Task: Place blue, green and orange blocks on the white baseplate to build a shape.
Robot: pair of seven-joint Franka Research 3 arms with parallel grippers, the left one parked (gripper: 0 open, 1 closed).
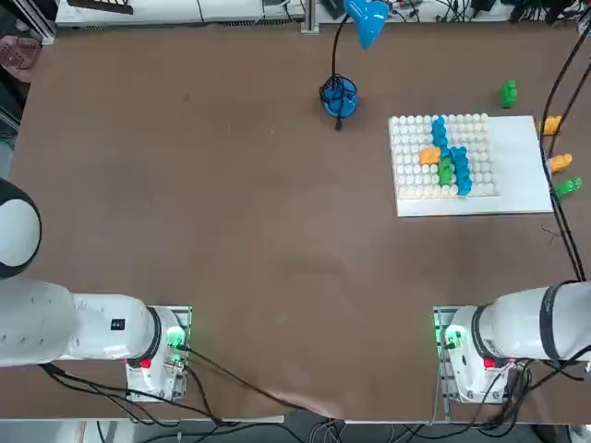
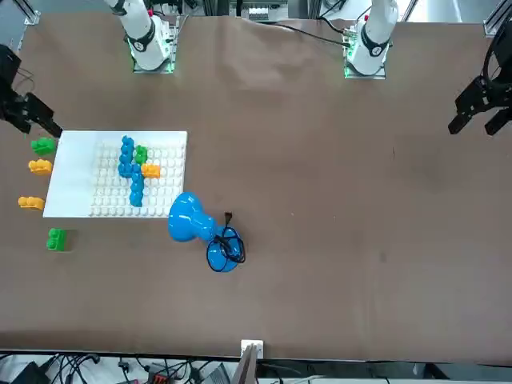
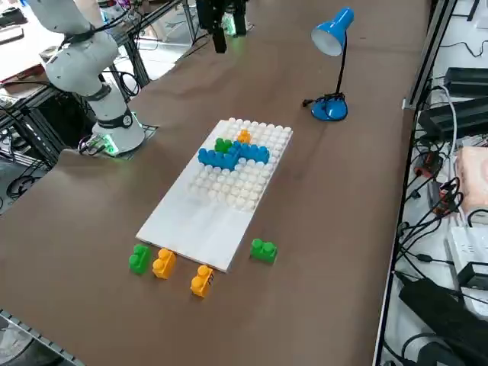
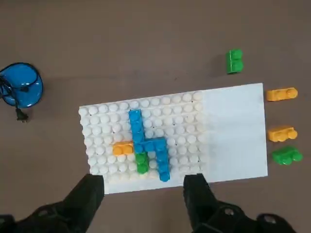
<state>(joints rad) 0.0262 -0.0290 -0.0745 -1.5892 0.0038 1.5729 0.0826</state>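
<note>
Open right gripper raised above the table, blocks built up on the baseplate

Two blue blocks [image 1: 440, 131] [image 1: 461, 171] stand on the studs of the white baseplate [image 1: 523, 164], forming one stepped run. One lies farther from the arms, the other nearer and shifted toward the robot's right. Against them, on their left side, sit an orange block [image 1: 429, 156] and a green block [image 1: 445, 172], the green nearer the arms.

The right gripper [image 4: 145, 183] hangs above the table with its fingers wide apart and nothing between them. In the wrist view its fingertips flank the stretch of the plate's long near edge where the built shape lies; the blocks are well apart from them.

Beside the plate's smooth strip, on the robot's right, a loose orange block [image 1: 552, 125], a second loose orange block [image 1: 560, 162] and a loose green block [image 1: 568, 186] lie in a row. Another loose green block [image 1: 509, 94] rests past the far edge.

Farther out, the blue desk lamp [image 1: 340, 97] stands left of the plate, its cord wound around it, on the brown table [image 1: 231, 221].
</note>
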